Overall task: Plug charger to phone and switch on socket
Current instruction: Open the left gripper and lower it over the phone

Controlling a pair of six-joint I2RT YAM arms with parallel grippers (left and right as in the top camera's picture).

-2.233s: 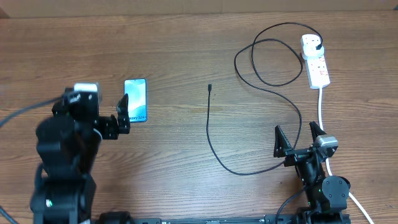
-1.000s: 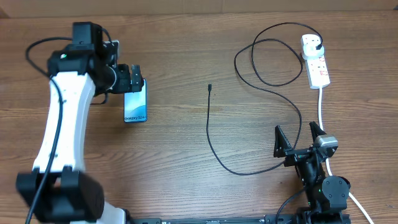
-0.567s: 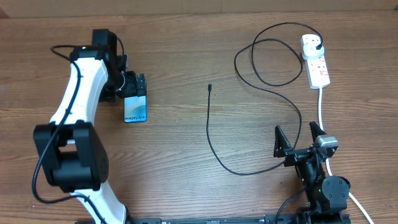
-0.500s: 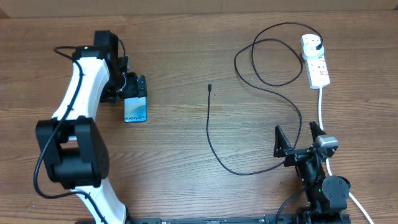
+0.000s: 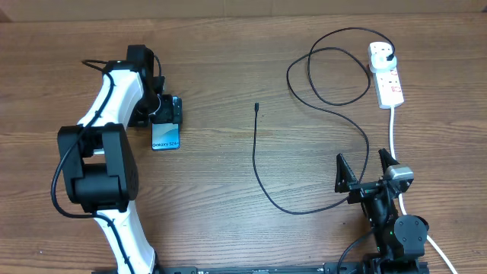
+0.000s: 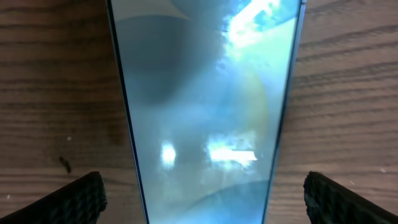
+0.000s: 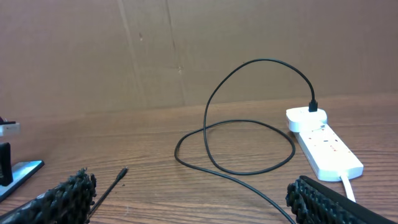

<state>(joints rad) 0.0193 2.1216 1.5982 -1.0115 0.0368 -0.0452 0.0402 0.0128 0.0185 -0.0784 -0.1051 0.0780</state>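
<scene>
The phone (image 5: pixel 166 137) is laid flat, screen up, on the left side of the table (image 5: pixel 213 221). Its far end is covered by the left gripper (image 5: pixel 166 109). In the left wrist view the fingers (image 6: pixel 81 198) are seen spread wide, one on each side of the phone, with a strip of bare wood left between each finger and the phone's edge, so nothing is actually gripped.

The charger (image 5: pixel 255 164) is strung across the middle and right of the table. Its connector tip (image 5: pixel 256 107) is left lying mid-table, well apart from the phone and to its right. From there the cable is run toward the near side, curved right, then looped around at the far right, and its plug (image 5: pixel 390 55) is seated in the far end of the socket (image 5: pixel 387 80). The socket is parked at the far right, with its thick white cord (image 5: pixel 393 133) trailed back toward the near edge. Whether the switch is on can't be made out.

The right gripper (image 5: pixel 364 171) is held at the near right, fingers parted wide with nothing between them, and the cable is passed just beside it.
</scene>
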